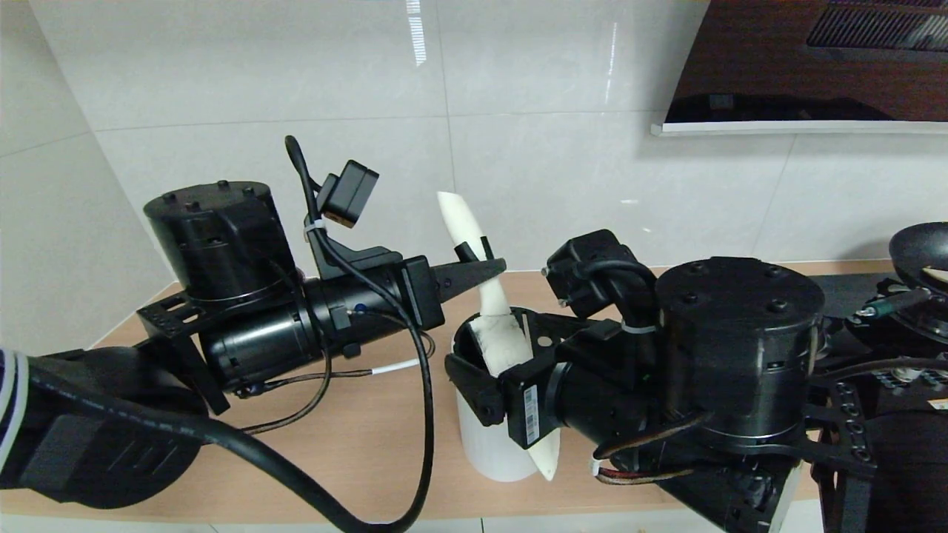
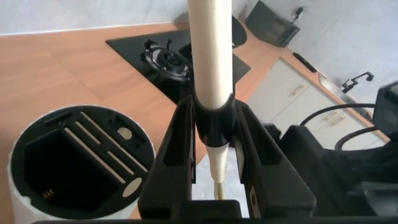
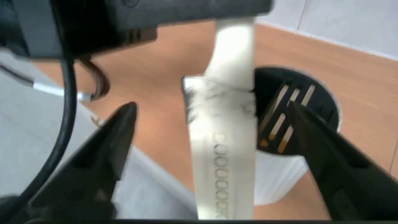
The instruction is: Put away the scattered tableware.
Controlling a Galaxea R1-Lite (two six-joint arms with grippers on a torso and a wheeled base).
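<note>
The left tool (image 1: 481, 270) is clenched on the handle of a white knife (image 1: 461, 222). The knife hangs tilted, its handle toward 11 o'clock and its blade tip toward 5 o'clock in the head view. The right tool (image 3: 208, 118) is released, with its two fingers spread on either side of the blade and not touching it.

The white cylindrical utensil holder (image 1: 481, 444) stands on the tabletop (image 1: 355, 444) just below both tools. The knife appears lifted and brought to the holder but not yet dropped in. In the right wrist view the blade hangs in front of the rim, not inside a compartment, so lowering and letting go are probably still to do.

The arms cover much of the tabletop, so I cannot tell whether other tableware is still scattered. Part of the holder's base is hidden. At 3 o'clock, a gas hob (image 2: 165, 59) and a dark pan (image 1: 918, 248) are cut off.
</note>
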